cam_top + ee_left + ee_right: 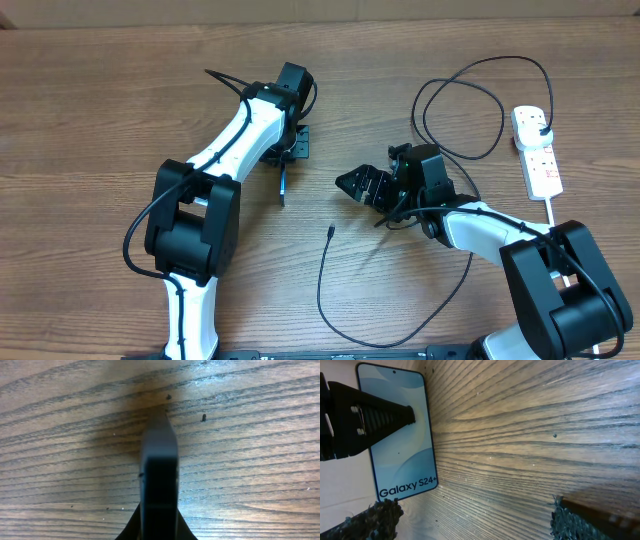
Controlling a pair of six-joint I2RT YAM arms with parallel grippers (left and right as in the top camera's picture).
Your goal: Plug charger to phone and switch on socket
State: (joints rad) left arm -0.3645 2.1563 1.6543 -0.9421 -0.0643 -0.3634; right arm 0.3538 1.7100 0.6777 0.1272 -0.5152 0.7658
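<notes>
One Galaxy S24+ phone [402, 460] stands on its long edge mid-counter, clamped between the closed left fingers [380, 415].
The right fingers [372, 520] are spread wide and hold nothing, just beside the phone and facing its screen. The charger cable [320, 290] ends in a connector tip [330, 232] lying loose on the counter [100, 100] near them. Its black plug [541, 124] sits on the white power strip [545, 170] by the right edge.

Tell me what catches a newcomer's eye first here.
The phone, turned on edge mid-table, is clamped in the left claw, its screen facing the open right claw. The charger has its tip loose on the wood nearby, its cable looping to the socket at far right.
</notes>
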